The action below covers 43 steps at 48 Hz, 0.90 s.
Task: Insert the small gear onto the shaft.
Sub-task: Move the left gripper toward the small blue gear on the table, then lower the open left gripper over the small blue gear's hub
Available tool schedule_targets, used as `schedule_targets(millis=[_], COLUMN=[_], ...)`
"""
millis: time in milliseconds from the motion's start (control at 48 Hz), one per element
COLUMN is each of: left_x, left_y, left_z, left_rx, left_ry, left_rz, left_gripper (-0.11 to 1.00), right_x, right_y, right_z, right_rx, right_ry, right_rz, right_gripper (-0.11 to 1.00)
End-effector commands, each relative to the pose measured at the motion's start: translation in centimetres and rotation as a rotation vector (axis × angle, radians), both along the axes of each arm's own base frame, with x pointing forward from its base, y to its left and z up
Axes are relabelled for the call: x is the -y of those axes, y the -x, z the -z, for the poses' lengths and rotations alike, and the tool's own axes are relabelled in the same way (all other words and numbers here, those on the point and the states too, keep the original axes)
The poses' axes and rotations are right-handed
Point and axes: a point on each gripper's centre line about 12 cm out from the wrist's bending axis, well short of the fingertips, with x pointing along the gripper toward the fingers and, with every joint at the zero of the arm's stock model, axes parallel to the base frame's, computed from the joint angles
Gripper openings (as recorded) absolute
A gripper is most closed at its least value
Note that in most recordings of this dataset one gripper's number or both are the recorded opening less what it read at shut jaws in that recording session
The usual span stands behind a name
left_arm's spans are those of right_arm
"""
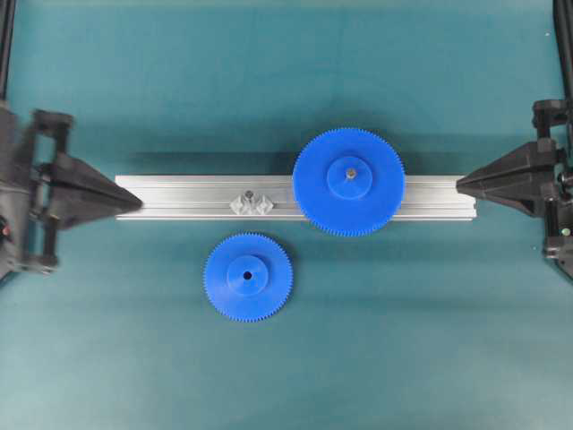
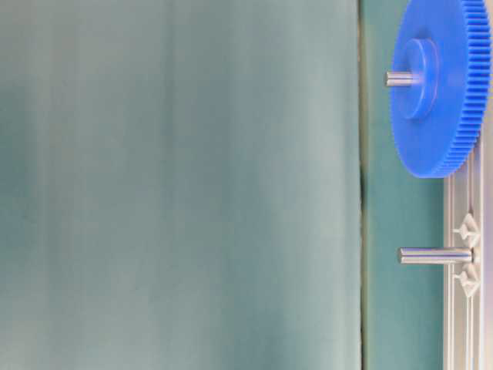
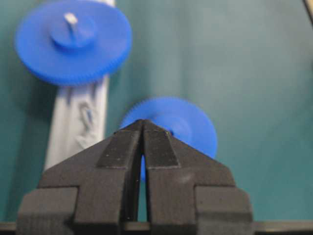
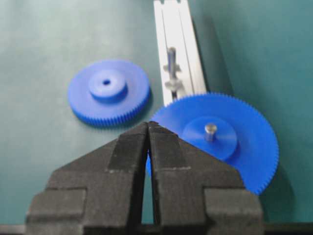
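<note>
The small gear (image 1: 248, 277) (image 4: 108, 91) (image 3: 190, 128) lies flat on the teal mat, hub up, just in front of the aluminium rail (image 1: 179, 196). The shaft (image 1: 249, 195) (image 2: 434, 255) (image 4: 171, 59) stands bare on the rail, left of the larger blue gear (image 1: 348, 182) (image 4: 230, 137) (image 3: 73, 41) that sits on its own pin. My left gripper (image 1: 136, 202) (image 3: 143, 122) is moving, shut, high above the rail's left end, holding nothing. Above the rail's right end my right gripper (image 1: 461, 185) (image 4: 148, 124) is also shut and empty. Both are apart from the small gear.
The rail (image 2: 462, 277) runs left to right across the mat's middle. Bare teal mat (image 1: 286, 72) lies behind the rail and in front of the small gear. Dark arm frames stand at both side edges.
</note>
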Motion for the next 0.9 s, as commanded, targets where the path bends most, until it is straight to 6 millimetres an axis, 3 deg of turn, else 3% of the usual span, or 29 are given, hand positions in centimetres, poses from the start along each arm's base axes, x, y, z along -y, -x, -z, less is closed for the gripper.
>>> schedule_targets(millis=[0,292,625,750,875], left_x=[0.5,1.0,3.1,3.3,3.3], left_y=[-2.0,-5.5,-8.1,-8.7,-9.0], left_z=[0.2,2.7,4.9,6.0,6.7], left_rx=[-0.046,-0.167,-0.258,-0.294,-0.318], left_ry=[0.005,0.005,0.002,0.023,0.067], left_rz=[0.01,0.013,0.064,0.051,0.024], left_gripper=[0.0,0.0,0.04,0.2,0.52], right_x=[0.2,0.7,1.2,1.1,1.2], right_y=[-0.3,0.0,0.4,0.5,0.5], right_z=[-0.7,0.7,2.0,2.3,2.2], right_rx=[0.0,-0.084,-0.113,-0.121,-0.121], right_ry=[-0.009,-0.008,-0.007,-0.007,-0.007], right_rz=[0.012,0.037,0.061,0.06,0.061], right_gripper=[0.08,0.08,0.08,0.08,0.08])
